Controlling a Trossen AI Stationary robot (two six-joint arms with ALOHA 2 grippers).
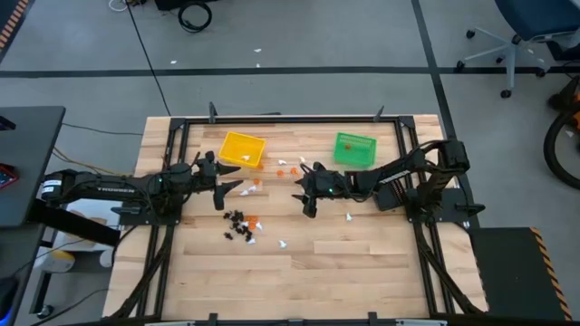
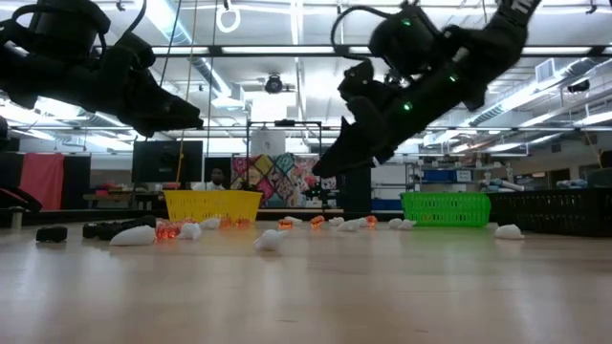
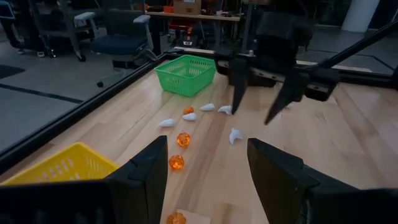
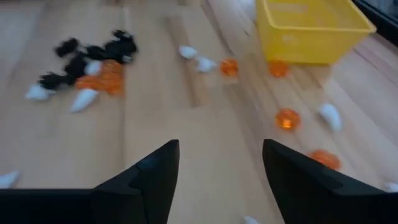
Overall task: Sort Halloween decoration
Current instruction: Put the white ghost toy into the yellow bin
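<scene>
- The bench (image 1: 362, 272) carries two small bins near its far edge.
- Yellow bin (image 1: 241, 148) sits left, green bin (image 1: 354, 148) right.
- Left fingers (image 1: 227, 188) hang released, empty, near the yellow bin.
- Right fingers (image 1: 303, 192) hang spread, empty, mid-bench.
- The Halloween decoration (image 1: 243, 226) lies scattered between the bins and clustered toward the bench's middle.

**What I cannot make out**

My right wrist view is smeared: the black trinkets (image 4: 93, 56) run together into one dark clump, so I cannot count them. The yellow bin (image 4: 311, 31) is cut off at that picture's edge. From above, the white pieces (image 1: 283, 243) are specks of no clear shape. What lies inside the green bin (image 1: 354, 149) is too small to tell.
</scene>
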